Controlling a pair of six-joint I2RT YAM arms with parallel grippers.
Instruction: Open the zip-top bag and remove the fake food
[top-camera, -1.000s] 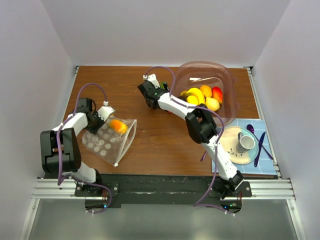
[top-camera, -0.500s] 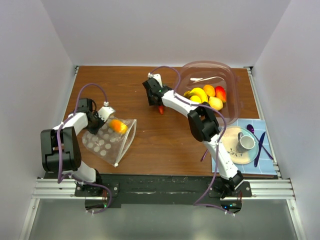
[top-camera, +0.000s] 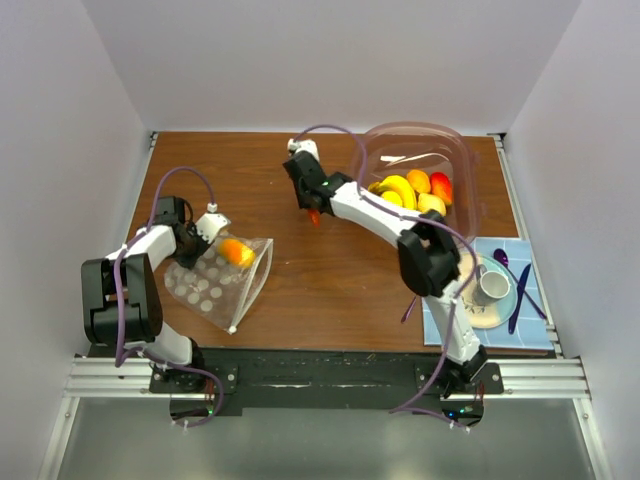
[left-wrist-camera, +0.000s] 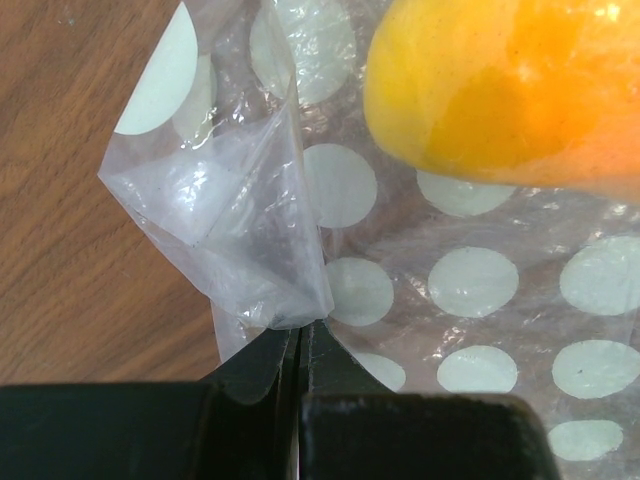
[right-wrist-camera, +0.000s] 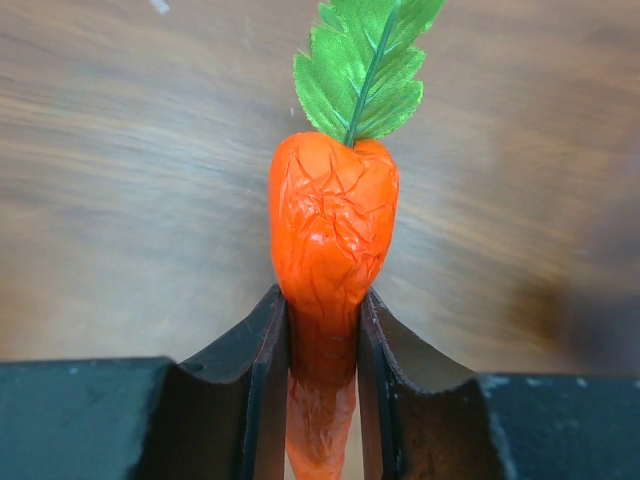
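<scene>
Zip-top bag (top-camera: 215, 285) with white dots lies on the brown bench (top-camera: 330, 290) at about 9 o'clock in the top view. An orange fruit (top-camera: 237, 252) sits inside it, near its 12 o'clock edge. The left fingers (top-camera: 205, 236) hold the bag's 11 o'clock corner. Near 12 o'clock on the bench, the right fingers (top-camera: 310, 203) hold a small carrot (top-camera: 316, 216). A big clear bowl (top-camera: 400, 130) at 2 o'clock holds more fake food (top-camera: 410, 190), yellow, orange and red.

In the left wrist view, the left fingers (left-wrist-camera: 262, 368) at 6 o'clock are pressed together, pinching a crumpled fold of the bag (left-wrist-camera: 470, 280). The orange fruit (left-wrist-camera: 510, 90) fills the 1 o'clock corner.

In the right wrist view, the right fingers (right-wrist-camera: 268, 350) pinch the thin end of the carrot (right-wrist-camera: 332, 235). Its green leaf (right-wrist-camera: 365, 60) points to 12 o'clock. The bench (right-wrist-camera: 120, 180) behind looks blurry.
</scene>
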